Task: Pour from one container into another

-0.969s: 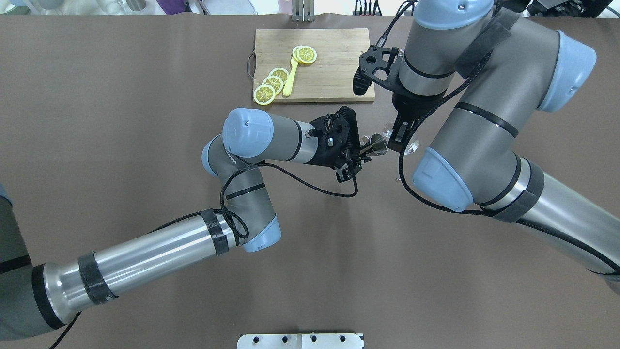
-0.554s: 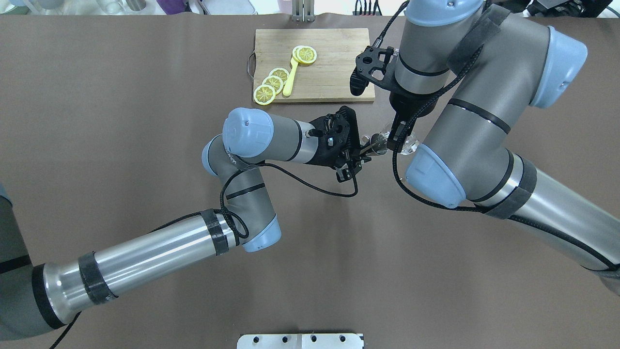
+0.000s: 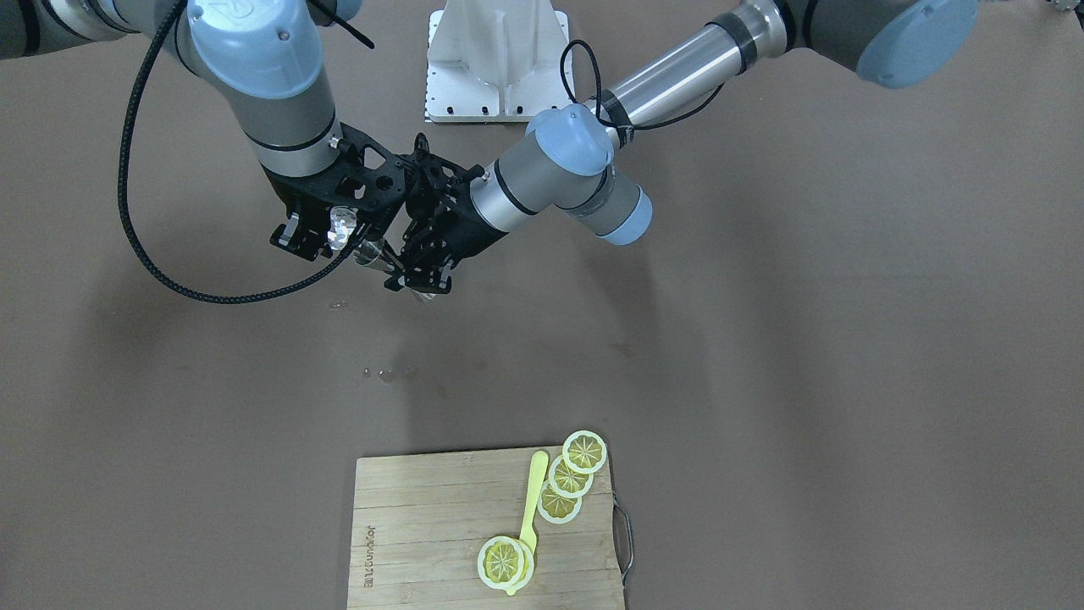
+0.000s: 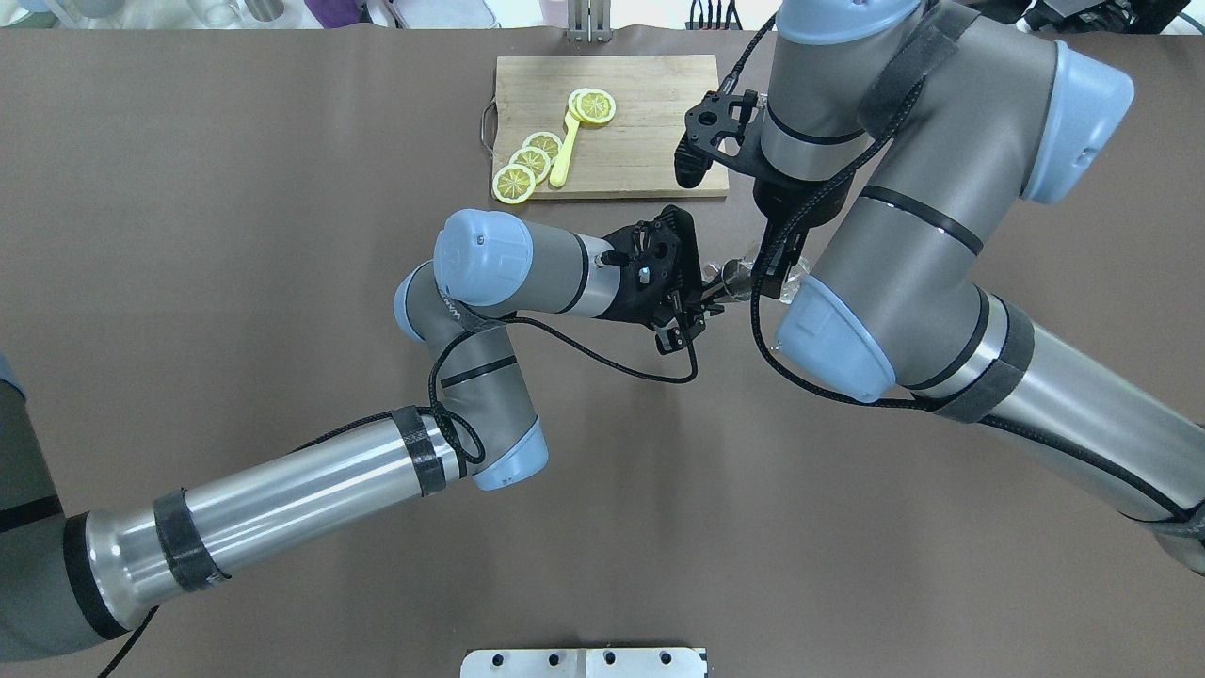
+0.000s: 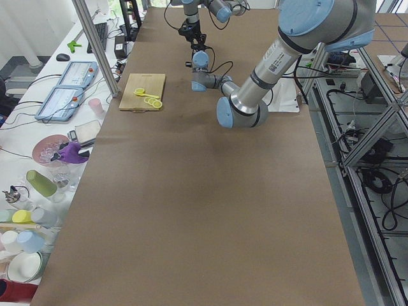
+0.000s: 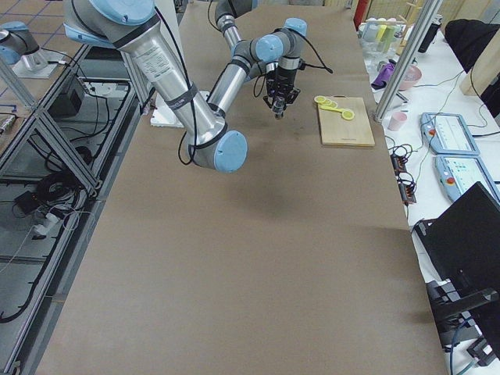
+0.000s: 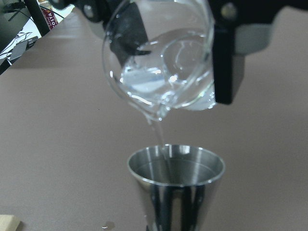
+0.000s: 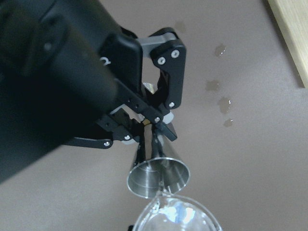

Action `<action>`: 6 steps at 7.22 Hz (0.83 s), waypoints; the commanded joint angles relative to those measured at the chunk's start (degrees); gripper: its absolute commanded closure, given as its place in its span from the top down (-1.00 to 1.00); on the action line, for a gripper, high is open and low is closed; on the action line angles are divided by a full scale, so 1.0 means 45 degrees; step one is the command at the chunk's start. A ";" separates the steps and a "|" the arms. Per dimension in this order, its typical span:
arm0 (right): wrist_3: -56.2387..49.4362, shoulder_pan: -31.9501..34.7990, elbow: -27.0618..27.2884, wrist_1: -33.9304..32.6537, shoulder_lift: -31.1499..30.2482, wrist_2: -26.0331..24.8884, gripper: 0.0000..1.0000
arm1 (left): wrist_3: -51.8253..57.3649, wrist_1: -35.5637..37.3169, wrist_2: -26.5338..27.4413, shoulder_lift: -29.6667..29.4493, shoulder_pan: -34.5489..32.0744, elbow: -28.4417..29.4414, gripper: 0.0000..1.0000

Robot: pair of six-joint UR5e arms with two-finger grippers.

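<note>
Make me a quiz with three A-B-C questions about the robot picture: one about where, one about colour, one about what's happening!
1. Where are the lemon slices? A on the wooden board; B in a bowl; C on the floor.
2. What colour is the spoon? A red; B yellow; C blue.
3. What is the glass doing? A standing upright; B lying flat; C tilted, pouring into the jigger.
Answers: 1 A, they lie on the board; 2 B, yellow like the lemons; 3 C, a thin stream falls into the jigger.
</note>
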 commanded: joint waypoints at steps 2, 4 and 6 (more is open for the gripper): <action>-0.0244 -0.0001 -0.0079 -0.0102 0.0068 -0.0029 -1.00 | -0.0058 -0.0009 0.0000 -0.0105 0.0006 -0.0001 -1.00; -0.0323 0.0193 0.0192 -0.0082 0.0049 -0.0029 -1.00 | -0.0059 -0.0029 0.0000 -0.0105 0.0006 -0.0001 -1.00; -0.0324 0.0272 0.0642 -0.0005 -0.0282 -0.0010 -1.00 | -0.0059 -0.0029 0.0000 -0.0105 0.0006 -0.0001 -1.00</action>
